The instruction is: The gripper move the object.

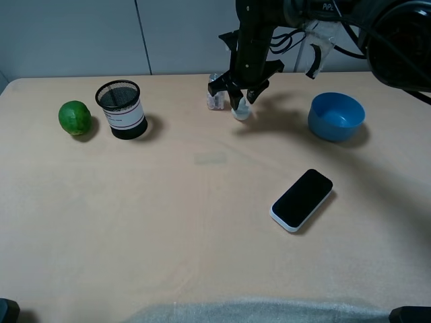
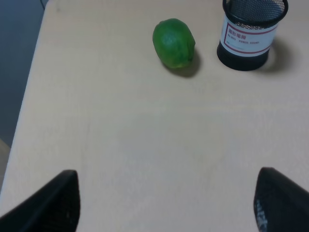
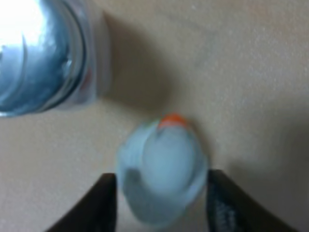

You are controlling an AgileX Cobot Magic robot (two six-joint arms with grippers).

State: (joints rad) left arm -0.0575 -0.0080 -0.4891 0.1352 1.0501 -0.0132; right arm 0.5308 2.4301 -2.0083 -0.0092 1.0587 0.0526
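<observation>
The object, a tiny pale white-bluish figurine [image 1: 241, 113], stands on the table at the back, just right of a clear glass shaker [image 1: 216, 92]. My right gripper [image 1: 241, 106] reaches down over it from above. In the right wrist view the figurine [image 3: 161, 164] fills the gap between the two black fingers [image 3: 104, 205], which touch both its sides; the right gripper [image 3: 161, 186] is shut on it. The shaker's metal cap [image 3: 38, 53] shows close beside it. My left gripper [image 2: 166, 208] is open and empty over bare table at the left.
A blue bowl [image 1: 336, 116] stands right of the figurine. A black phone [image 1: 302, 199] lies in front of it. A black mesh pen cup [image 1: 121, 109] and a green lime [image 1: 75, 117] stand at the back left; both show in the left wrist view [image 2: 251, 31], [image 2: 174, 42].
</observation>
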